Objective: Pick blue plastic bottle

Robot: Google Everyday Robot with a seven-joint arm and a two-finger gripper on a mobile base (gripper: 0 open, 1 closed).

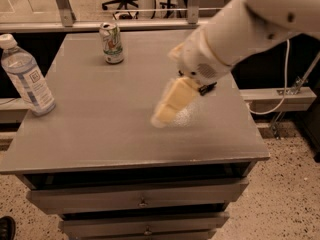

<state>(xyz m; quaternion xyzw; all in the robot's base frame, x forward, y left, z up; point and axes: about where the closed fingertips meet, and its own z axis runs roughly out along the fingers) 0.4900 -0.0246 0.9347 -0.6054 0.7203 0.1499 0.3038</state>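
The blue plastic bottle [26, 76] stands upright at the left edge of the grey table [100, 129]. It is clear bluish with a white cap and a pale label with a small dark square mark. My gripper [172, 102] hangs over the middle right of the table, well to the right of the bottle and apart from it. It looks blurred from motion. The white arm reaches in from the upper right.
A green-and-white drink can [112, 43] stands at the table's back edge. A dark flat packet [207, 89] lies mostly hidden behind the gripper. Drawers [142, 201] are below the tabletop. A white cable [286, 79] hangs at the right.
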